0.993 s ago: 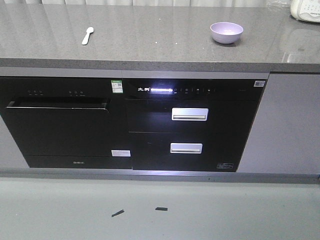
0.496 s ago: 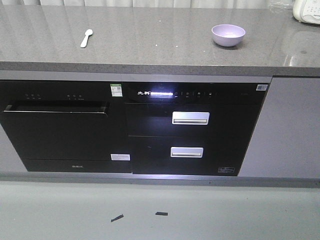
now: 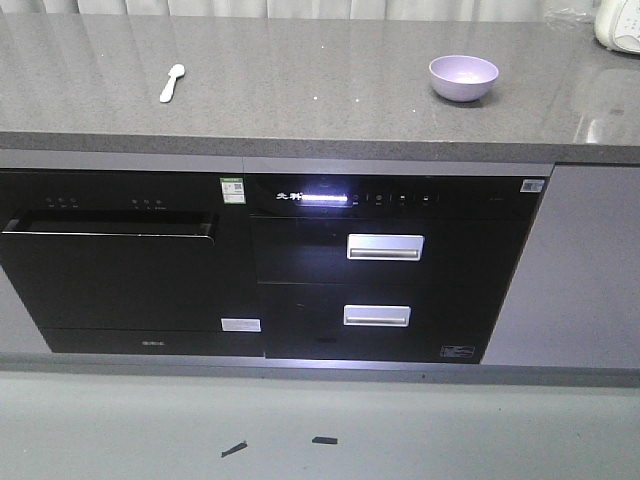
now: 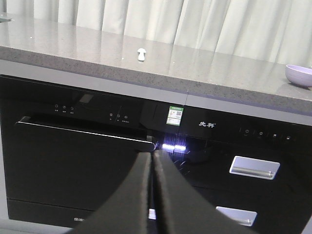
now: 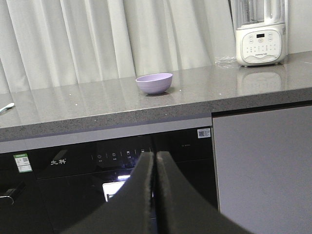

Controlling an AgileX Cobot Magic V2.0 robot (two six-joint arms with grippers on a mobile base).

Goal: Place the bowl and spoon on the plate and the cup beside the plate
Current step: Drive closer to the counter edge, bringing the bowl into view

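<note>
Out front I see the spoon point(image 3: 172, 83) and the bowl point(image 3: 463, 77) well apart on the tabletop point(image 3: 320, 110); the left wrist shows my left gripper point(image 4: 152, 156), jaws pressed together and empty; the right wrist shows my right gripper point(image 5: 155, 154) likewise, facing that probably light, slick bowl, best pinched at its rim.

Front view shifted over the last 1.0 s: bowl point(image 3: 463, 77), spoon point(image 3: 172, 82) and counter edge point(image 3: 300, 150) all sit lower in frame. White appliance point(image 3: 620, 25) at top right now more cropped. Floor scraps point(image 3: 323, 440) lower too.
</note>
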